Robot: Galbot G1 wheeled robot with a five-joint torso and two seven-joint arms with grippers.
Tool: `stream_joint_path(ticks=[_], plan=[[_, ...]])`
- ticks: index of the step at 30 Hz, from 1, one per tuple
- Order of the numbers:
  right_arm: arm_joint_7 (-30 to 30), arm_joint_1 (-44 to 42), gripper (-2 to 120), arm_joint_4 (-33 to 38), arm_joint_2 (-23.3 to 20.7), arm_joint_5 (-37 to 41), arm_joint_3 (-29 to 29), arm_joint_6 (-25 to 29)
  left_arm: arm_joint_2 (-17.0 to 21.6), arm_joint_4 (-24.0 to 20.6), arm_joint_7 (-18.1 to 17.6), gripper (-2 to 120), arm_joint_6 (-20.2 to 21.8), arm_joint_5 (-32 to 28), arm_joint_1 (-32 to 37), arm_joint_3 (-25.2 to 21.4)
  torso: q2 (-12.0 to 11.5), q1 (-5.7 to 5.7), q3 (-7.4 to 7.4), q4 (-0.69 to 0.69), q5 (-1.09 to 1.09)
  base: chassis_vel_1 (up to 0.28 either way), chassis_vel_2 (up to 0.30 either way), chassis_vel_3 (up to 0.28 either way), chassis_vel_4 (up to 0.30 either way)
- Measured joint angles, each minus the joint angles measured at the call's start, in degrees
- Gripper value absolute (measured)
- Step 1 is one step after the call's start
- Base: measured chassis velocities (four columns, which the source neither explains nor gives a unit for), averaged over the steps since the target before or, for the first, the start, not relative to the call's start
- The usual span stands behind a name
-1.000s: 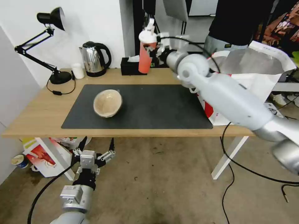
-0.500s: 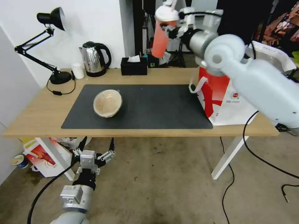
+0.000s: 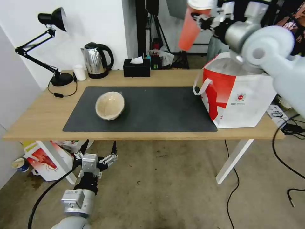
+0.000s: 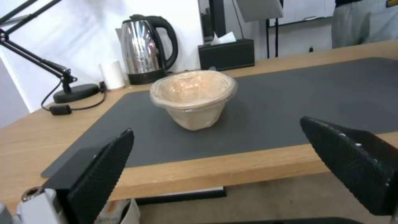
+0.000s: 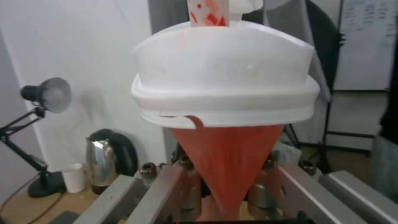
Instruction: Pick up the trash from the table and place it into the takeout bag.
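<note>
Red cup (image 3: 190, 30) with a white domed lid (image 5: 224, 74) is hanging high in the air, up and to the left of the bag (image 3: 236, 92), tilted so its base is pointing toward the table's far edge. Right gripper (image 3: 206, 20) is clamping it, fingers pressed on either side of the tapering red body; in the right wrist view a white straw stub with red print (image 5: 207, 12) is sticking out of the lid, print not readable. Bag is standing upright on the right end of the table (image 3: 41, 117), its left lower edge just over the grey mat (image 3: 159, 111), mouth open and silver lining showing; its left face is red and white, its front white with a small round red logo (image 3: 240, 97) and tiny text beneath, too small to read. One white loop handle (image 3: 200, 87) is drooping over the left side. Tan bowl (image 3: 110, 105) is sitting upright on the mat's left part, opening facing up; in the left wrist view it is sitting upright with a clear film over the rim. Left gripper (image 3: 97, 156) is waiting in front of the table's front edge, fingers spread wide and holding nothing. Black tissue box (image 3: 136, 68), kettle (image 3: 95, 60), small white cup (image 3: 79, 72) and desk lamp (image 3: 47, 44) are lining the far edge.
</note>
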Motion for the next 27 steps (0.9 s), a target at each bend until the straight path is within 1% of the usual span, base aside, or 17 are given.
stream_joint_path(ticks=[3,5,10,14,15,17,27], plan=[[-0.1,-0.8,8,0.2,-0.8,0.0,0.6,0.0,0.0,0.0,0.0,100,0.0,0.0,0.0,0.0,0.0,0.00,0.00,0.00,0.00,0.000,0.000,0.000,0.000],[-0.9,-3.5,8,0.5,-3.5,0.0,2.4,0.0,0.0,0.0,0.0,100,0.0,0.0,0.0,0.0,0.0,0.00,0.00,0.00,0.00,0.000,0.000,0.000,0.000],[-1.2,-5.3,8,0.5,-5.3,-0.2,3.6,0.0,0.0,0.0,0.0,100,0.0,0.0,0.0,0.0,0.0,0.00,0.00,-0.01,0.01,0.000,0.000,0.000,0.000],[-2.1,-7.1,8,0.0,-8.1,-0.2,5.3,0.1,0.0,0.0,0.0,100,0.0,0.0,0.0,0.0,0.0,0.00,0.00,0.01,-0.02,0.000,0.000,0.000,0.000],[-2.1,-7.1,8,0.0,-8.1,-0.2,5.3,0.1,0.0,0.0,0.0,100,0.0,0.0,0.0,0.0,0.0,0.00,0.00,0.01,-0.02,0.000,0.000,0.000,0.000],[-2.9,-8.5,8,-0.6,-9.5,-0.2,6.7,0.2,0.0,0.0,0.0,100,0.0,0.0,0.0,0.0,0.0,0.00,-0.01,0.00,-0.01,0.000,0.000,0.000,0.000],[-3.9,-10.8,8,-2.5,-11.6,-0.8,7.9,0.6,0.0,0.0,0.0,100,0.0,0.0,0.0,0.0,0.0,0.00,0.00,0.00,-0.01,0.000,0.000,0.000,0.000]])
